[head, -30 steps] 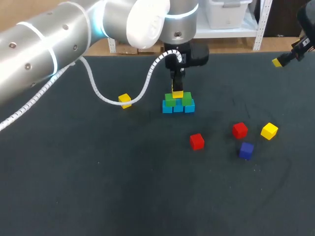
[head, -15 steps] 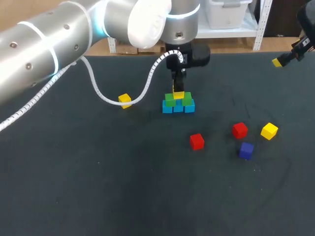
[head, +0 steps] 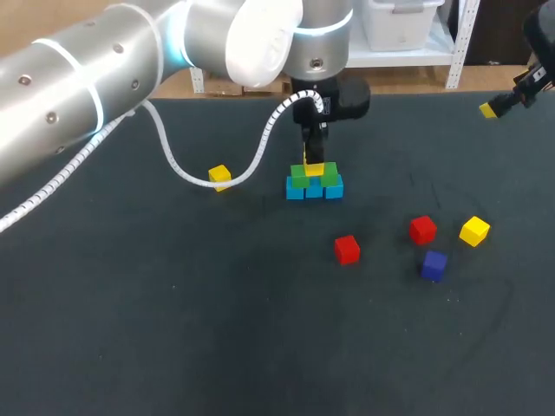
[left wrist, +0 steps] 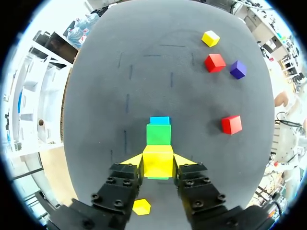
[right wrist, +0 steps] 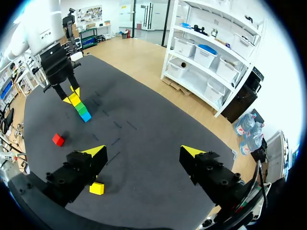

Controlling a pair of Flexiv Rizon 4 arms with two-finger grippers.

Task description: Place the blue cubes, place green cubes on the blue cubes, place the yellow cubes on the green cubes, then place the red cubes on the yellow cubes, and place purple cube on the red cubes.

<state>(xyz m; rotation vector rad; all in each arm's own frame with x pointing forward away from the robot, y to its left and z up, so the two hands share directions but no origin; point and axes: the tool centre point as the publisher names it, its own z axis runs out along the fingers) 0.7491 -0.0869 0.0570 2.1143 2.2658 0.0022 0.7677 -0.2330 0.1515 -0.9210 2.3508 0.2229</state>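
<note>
The fingers (left wrist: 130,161) of my left gripper (left wrist: 159,160) are clamped on a yellow cube (left wrist: 158,163), one yellow tip against each side face. I hold that cube at the top of the build near the middle of the table (head: 217,329). It sits over the seam between the two green cubes (head: 300,176), which lie on the row of blue cubes (head: 314,191). From the head view I cannot tell whether it is fully seated on them or just above them.

I judge the step in hand to be the yellow layer, at the point of release. The next move calls for parting the fingers gently and lifting straight up. A sideways drag could nudge the greens off the blues.

After that I would expect to fetch more yellow, if the layer takes more than one, and then red.

My count:
- Three blue cubes, in the base.
- Two green cubes, on top of them.
- Three yellow cubes: the one in my grip, a loose yellow cube (head: 219,177) left of the build, and another yellow cube (head: 474,231) out to the right.
- Two red cubes: one red cube (head: 347,250) in front of the build, and a second red cube (head: 422,230) near the right-hand yellow.
- One purple cube (head: 434,265), just in front of that second red.

My right gripper (right wrist: 143,153) hangs at the table's far right edge, well apart from everything, its fingers spread wide and holding nothing.
</note>
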